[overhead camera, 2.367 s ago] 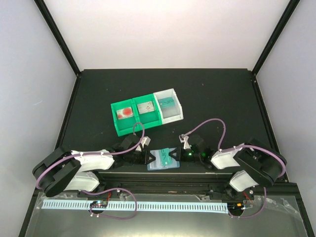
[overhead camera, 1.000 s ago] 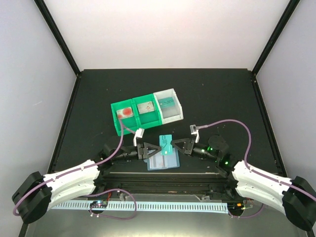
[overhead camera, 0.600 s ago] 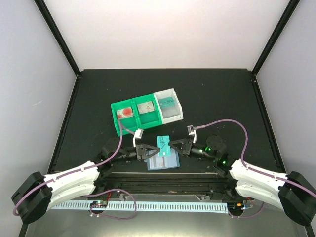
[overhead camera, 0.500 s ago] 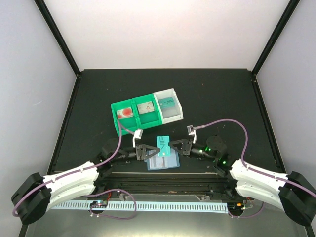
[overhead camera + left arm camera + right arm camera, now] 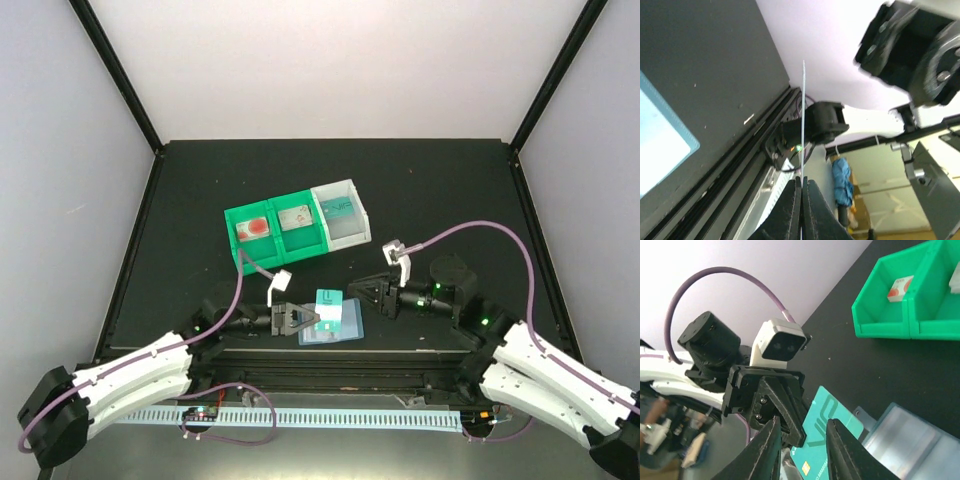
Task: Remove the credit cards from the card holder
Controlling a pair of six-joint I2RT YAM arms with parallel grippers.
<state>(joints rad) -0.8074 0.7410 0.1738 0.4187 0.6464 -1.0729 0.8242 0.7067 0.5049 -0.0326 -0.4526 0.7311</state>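
A teal-green credit card (image 5: 328, 304) stands on edge above the light-blue card holder (image 5: 350, 324), which lies flat near the table's front edge. My left gripper (image 5: 312, 316) is shut on the card's left end. In the left wrist view the card (image 5: 803, 125) is a thin upright line pinched between the jaws of the left gripper (image 5: 802, 182). My right gripper (image 5: 357, 292) is open just right of the card and apart from it. Through its spread fingers (image 5: 804, 424) I see the card (image 5: 823, 405) and the holder (image 5: 920, 445).
Behind the holder stand a green two-compartment bin (image 5: 275, 258) and an adjoining white bin (image 5: 350, 232). A whitish card with red marks (image 5: 255, 228) lies in the green bin's left compartment. Black frame posts rise at the table's back corners.
My left gripper shut on the teal card that the right gripper was holding. The right gripper then opened and drew back to the right. The card now hangs from the left gripper alone.
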